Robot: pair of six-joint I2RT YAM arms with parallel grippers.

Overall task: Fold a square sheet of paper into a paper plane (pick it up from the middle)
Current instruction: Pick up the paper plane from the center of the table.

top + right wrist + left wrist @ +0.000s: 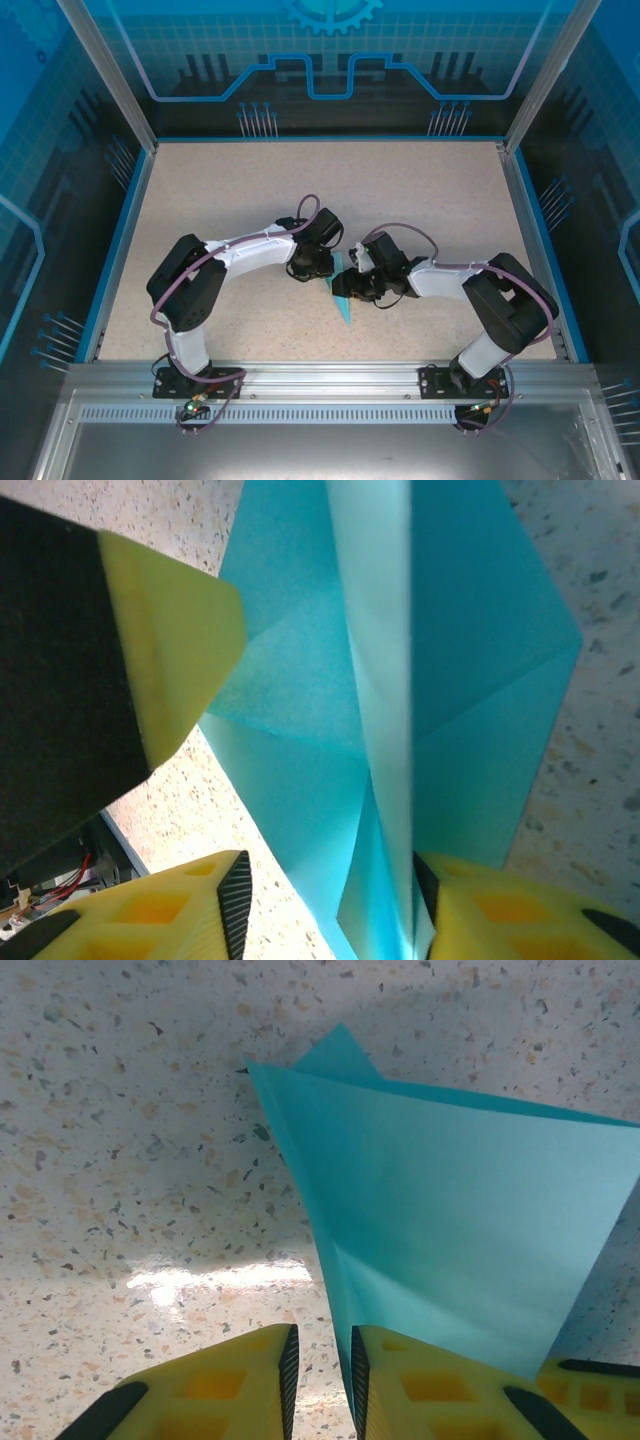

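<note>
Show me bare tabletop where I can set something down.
Free: the far half of the table, up to the back rim; also the strip along the left rim. Crowded: the centre, where the left gripper and right gripper meet over the folded paper.

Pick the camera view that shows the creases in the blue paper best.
The right wrist view: the paper is close up, its centre ridge and slanting creases plain. The left wrist view shows one smooth face with a faint crease; the top view, a small far-off sliver.
</note>
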